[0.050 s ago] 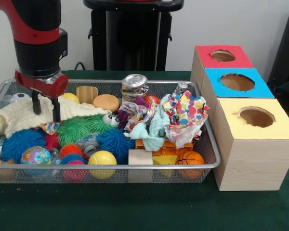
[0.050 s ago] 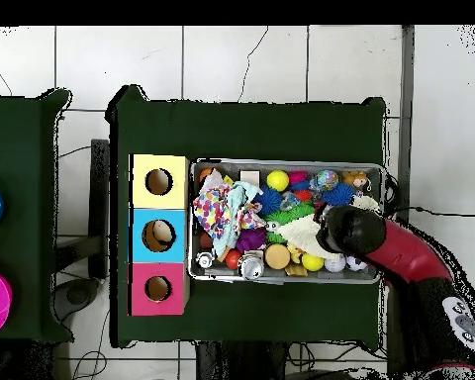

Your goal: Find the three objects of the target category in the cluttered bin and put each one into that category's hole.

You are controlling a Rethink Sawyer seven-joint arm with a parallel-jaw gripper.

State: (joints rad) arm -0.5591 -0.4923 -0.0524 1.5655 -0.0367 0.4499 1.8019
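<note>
A wire mesh bin (image 1: 135, 167) is crammed with toys. My gripper (image 1: 45, 107) hangs over its left end, open, with both fingertips (image 1: 55, 111) down at a cream knitted cloth (image 1: 19, 118) and nothing held. A colourful dotted cloth (image 1: 185, 113) and a mint cloth (image 1: 151, 132) lie mid-right. To the right stand three boxes with holes: red (image 1: 223, 57), blue (image 1: 237, 82) and yellow (image 1: 256, 117). From overhead the arm (image 2: 352, 232) covers the gripper above the cream cloth (image 2: 303, 233), and the bin (image 2: 286, 163) sits right of the yellow box (image 2: 158, 181).
Also in the bin are a yellow ball (image 1: 102, 159), a globe ball (image 1: 36, 155), a small basketball (image 1: 190, 158), green (image 1: 79, 127) and blue (image 1: 115, 142) spiky balls, a silver can (image 1: 134, 85) and a wooden block (image 1: 140, 159). Green cloth covers the table.
</note>
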